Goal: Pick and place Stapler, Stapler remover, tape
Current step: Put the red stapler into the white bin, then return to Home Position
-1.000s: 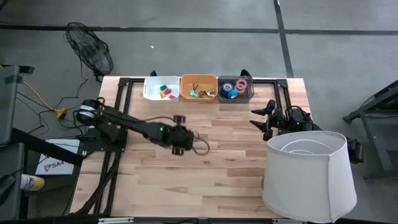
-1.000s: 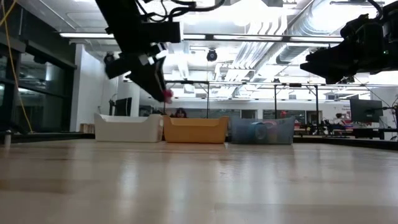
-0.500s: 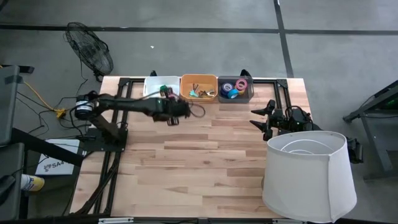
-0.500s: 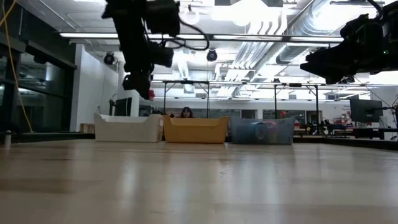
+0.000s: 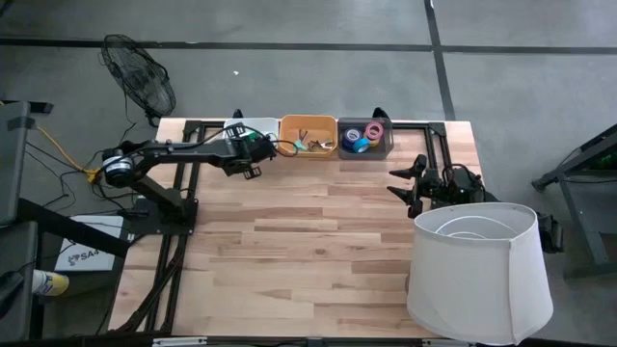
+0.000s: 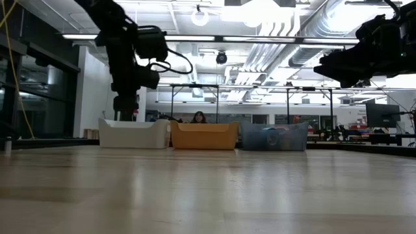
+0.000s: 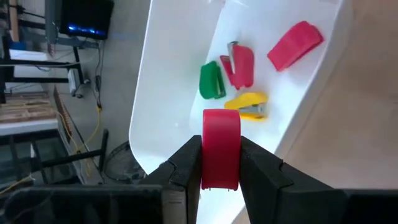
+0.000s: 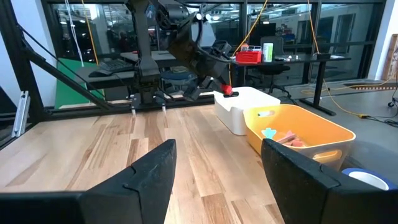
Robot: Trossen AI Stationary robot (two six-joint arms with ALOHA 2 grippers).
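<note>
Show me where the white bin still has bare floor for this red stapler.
In the white bin, the floor nearest the left end effector is bare. The far end is crowded with a green, two red and a yellow stapler.

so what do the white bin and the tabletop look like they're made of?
White bin: probably moulded plastic, smooth with a slight sheen and rounded walls. Tabletop: looks like wood, butcher-block style, with jointed strips and visible grain; the low view shows a glossy sealed finish.
</note>
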